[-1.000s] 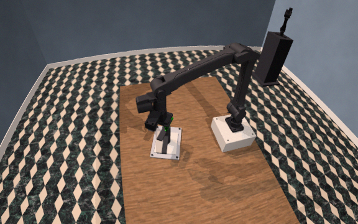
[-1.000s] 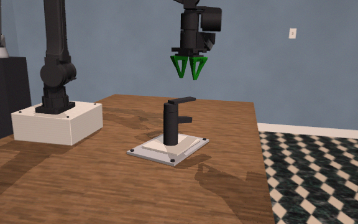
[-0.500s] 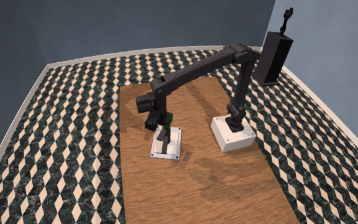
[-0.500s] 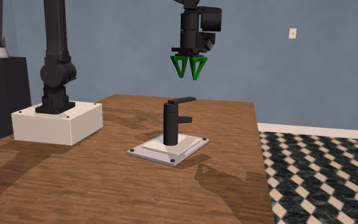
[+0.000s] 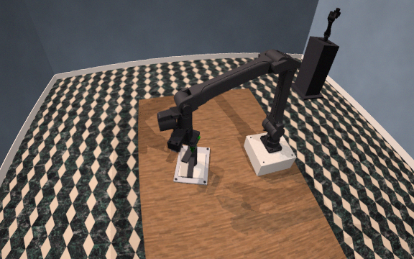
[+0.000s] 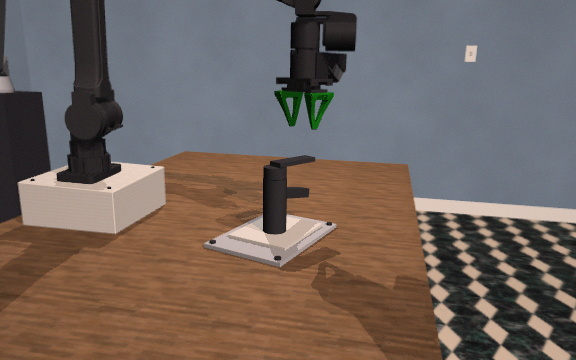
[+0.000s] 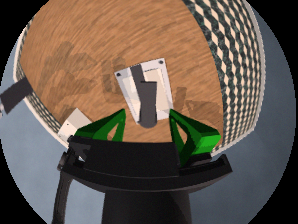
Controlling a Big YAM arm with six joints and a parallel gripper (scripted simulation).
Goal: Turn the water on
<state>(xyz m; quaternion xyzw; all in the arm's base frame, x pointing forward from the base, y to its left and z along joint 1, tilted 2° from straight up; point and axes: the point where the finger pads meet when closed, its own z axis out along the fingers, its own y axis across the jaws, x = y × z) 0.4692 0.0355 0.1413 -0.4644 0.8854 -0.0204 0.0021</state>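
A black tap (image 6: 275, 202) stands upright on a grey square plate (image 6: 271, 239) on the wooden table. Its lever (image 6: 292, 161) lies about level at the top, pointing right, with a short spout (image 6: 298, 192) below it. My gripper (image 6: 303, 125), with green fingers, hangs open and empty well above the lever, pointing down. In the wrist view the tap (image 7: 147, 102) lies between and beyond the two green fingers. From the top view the gripper (image 5: 193, 144) sits over the tap (image 5: 190, 166) and partly hides it.
The arm's white base block (image 6: 93, 197) stands on the table to the left of the tap. A black pedestal (image 5: 315, 67) stands on the checkered floor beyond the table. The table's right edge is near the tap plate.
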